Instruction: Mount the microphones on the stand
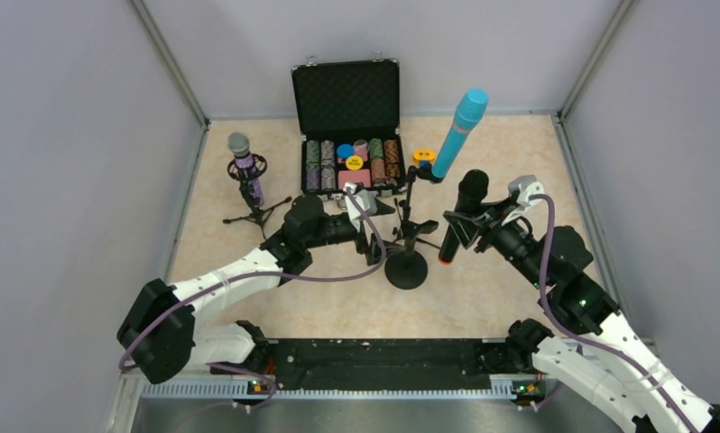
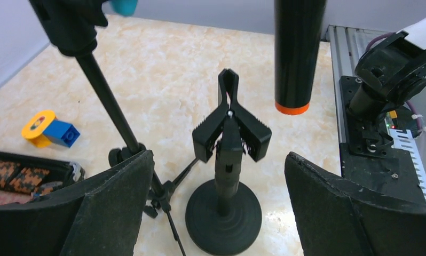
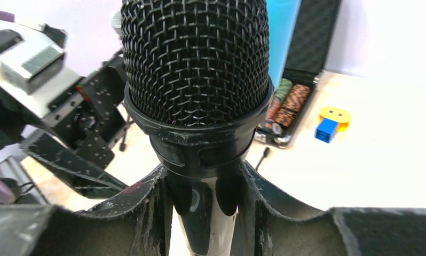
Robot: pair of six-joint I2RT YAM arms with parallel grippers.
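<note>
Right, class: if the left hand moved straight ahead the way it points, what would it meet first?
Probably the empty clip on the short round-based stand, centred between the left hand's open fingers. The black microphone looks farther back.

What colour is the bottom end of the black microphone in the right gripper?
The black microphone ends in orange, clearest in the left wrist view.

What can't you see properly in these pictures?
Black microphone: right wrist view, its handle is hidden by the right gripper and the bottom edge; left wrist view, its head is cut off at the top.
Cyan microphone: right wrist view, mostly behind the black head; left wrist view, only a sliver at the top edge.
Poker chips: top view, any markings are too small to read.
</note>
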